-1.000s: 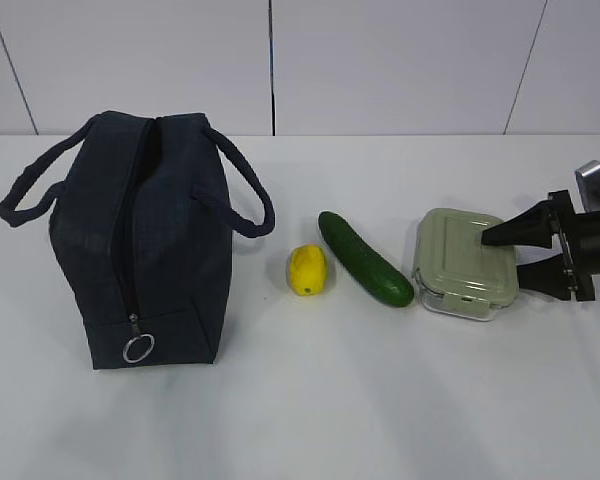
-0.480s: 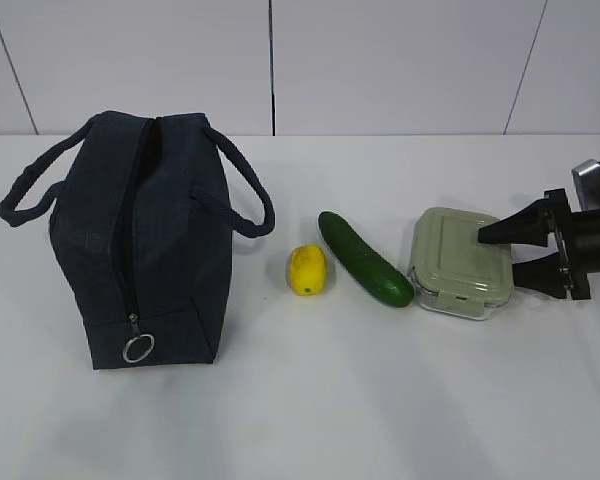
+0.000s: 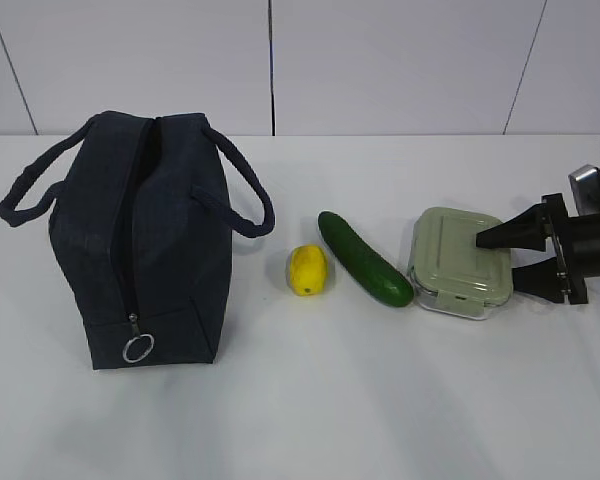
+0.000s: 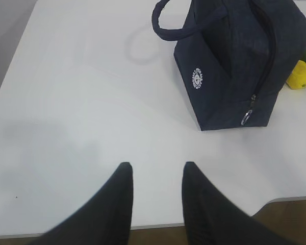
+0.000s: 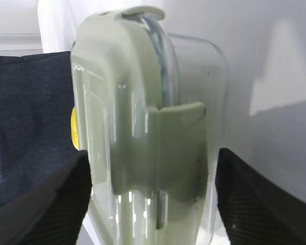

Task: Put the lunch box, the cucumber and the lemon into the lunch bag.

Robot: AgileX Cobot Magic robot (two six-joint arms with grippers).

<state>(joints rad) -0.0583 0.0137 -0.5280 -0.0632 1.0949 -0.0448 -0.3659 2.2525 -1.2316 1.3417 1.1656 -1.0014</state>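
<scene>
The lunch box [image 3: 450,262], clear with a sage-green lid, lies on the white table at the right. My right gripper [image 3: 500,258] is open and reaches in from the right, one finger over the lid and one at the right side. In the right wrist view the lunch box [image 5: 143,127] fills the space between the fingers of the right gripper [image 5: 152,153]. The cucumber [image 3: 363,258] lies left of the box and the lemon [image 3: 307,270] left of that. The navy lunch bag [image 3: 145,250] stands at the left with its zipper pull low. My left gripper [image 4: 155,168] is open and empty over bare table.
The left wrist view shows the lunch bag [image 4: 229,66] with its white emblem, the lemon [image 4: 300,75] behind it, and the table's front edge [image 4: 158,224] under the fingers. A white wall stands behind the table.
My right gripper has slid left, further over the lunch box. The box has shifted slightly left. The bag, lemon and cucumber have not moved.
</scene>
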